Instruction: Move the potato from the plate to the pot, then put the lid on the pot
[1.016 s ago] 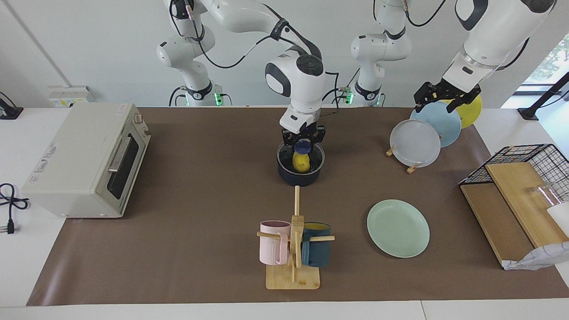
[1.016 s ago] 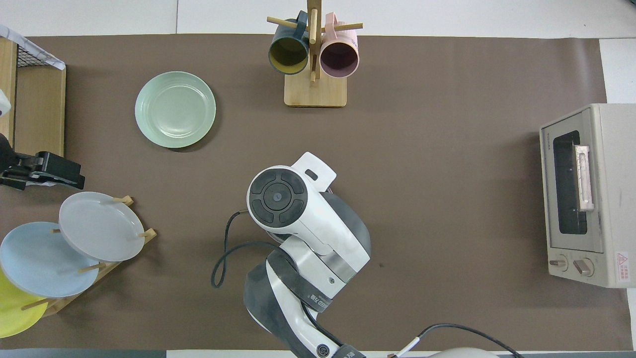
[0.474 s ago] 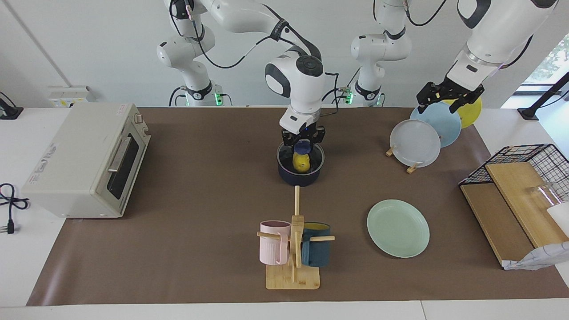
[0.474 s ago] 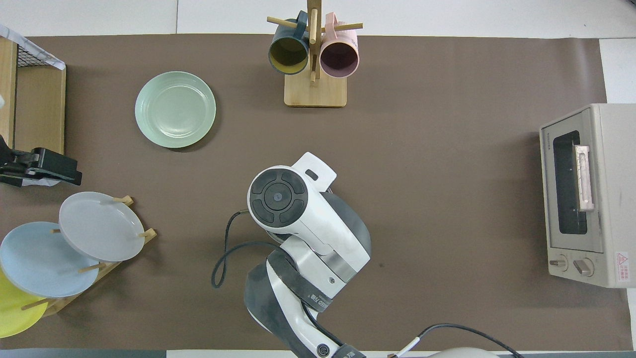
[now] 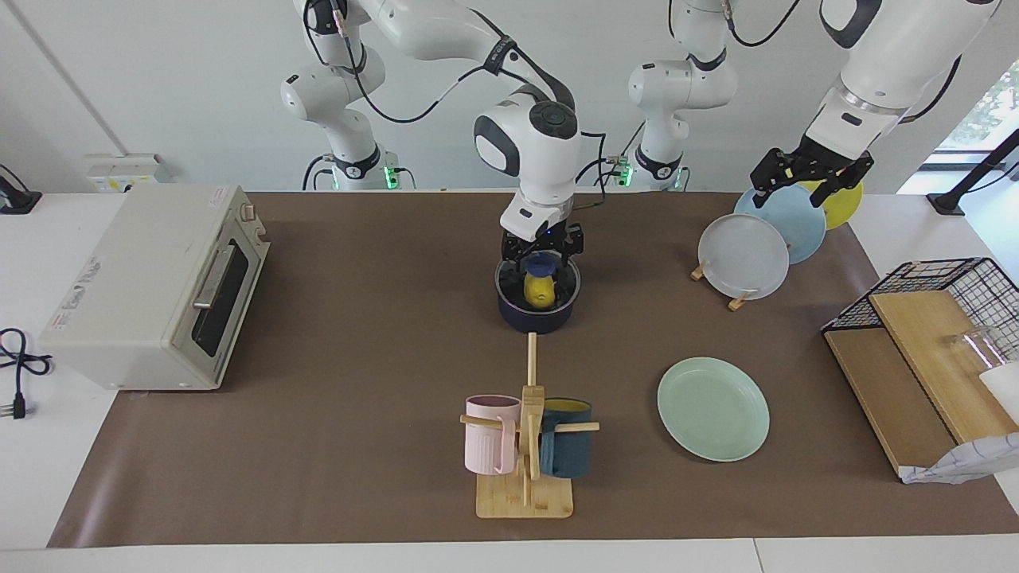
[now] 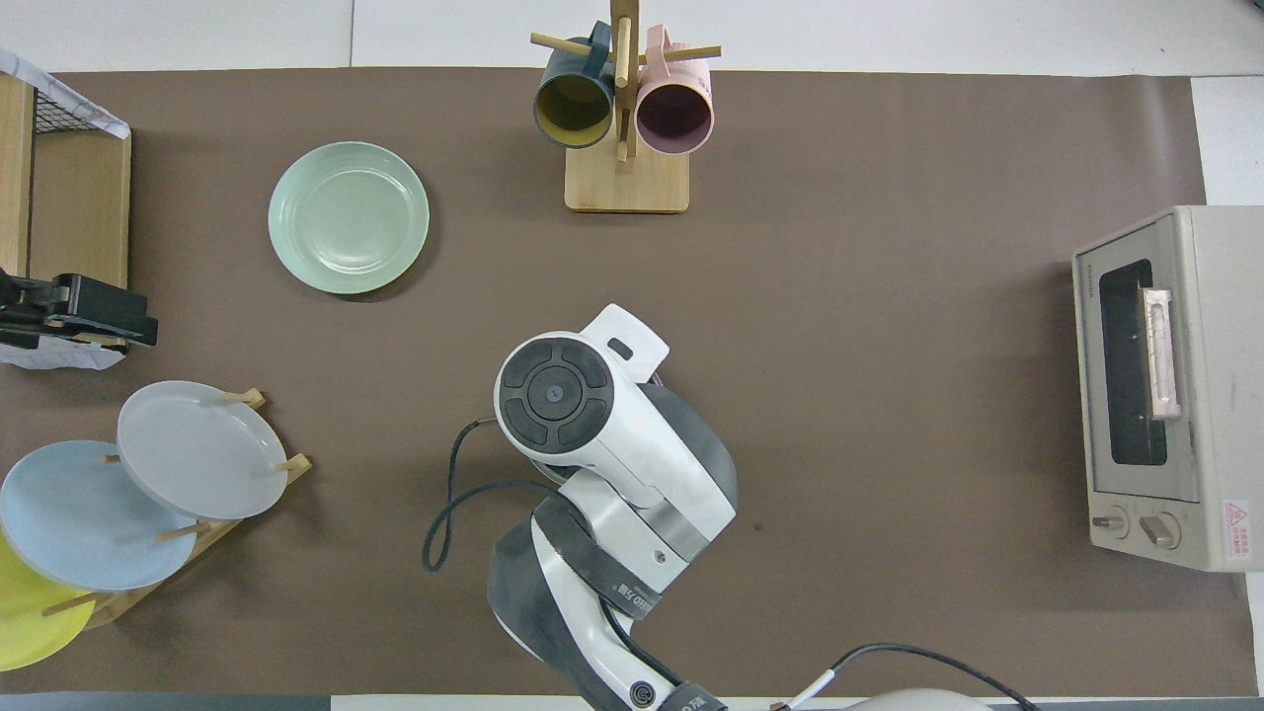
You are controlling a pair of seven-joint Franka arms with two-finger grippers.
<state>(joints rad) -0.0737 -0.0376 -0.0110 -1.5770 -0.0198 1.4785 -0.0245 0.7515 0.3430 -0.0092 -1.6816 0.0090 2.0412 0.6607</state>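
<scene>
The dark navy pot (image 5: 537,317) stands mid-table, nearer to the robots than the mug stand. The yellow potato (image 5: 540,290) lies inside it, seen through the clear glass lid (image 5: 509,274) that sits on the pot. My right gripper (image 5: 542,253) is down at the lid's blue knob (image 5: 542,260). In the overhead view the right arm (image 6: 592,434) hides the pot, lid and potato. The mint-green plate (image 5: 712,408) lies bare toward the left arm's end; it also shows in the overhead view (image 6: 348,217). My left gripper (image 5: 808,171) hangs open and empty over the plate rack.
A rack (image 5: 744,298) holds grey, light-blue and yellow plates upright. A wooden mug stand (image 5: 525,446) with a pink and a teal mug stands farther from the robots than the pot. A toaster oven (image 5: 151,286) sits at the right arm's end, a wire basket and wooden boards (image 5: 915,350) at the left arm's end.
My left gripper has drifted a little away from the robots. My right gripper has opened wider at the lid's knob. Pot, potato and plate have not moved.
</scene>
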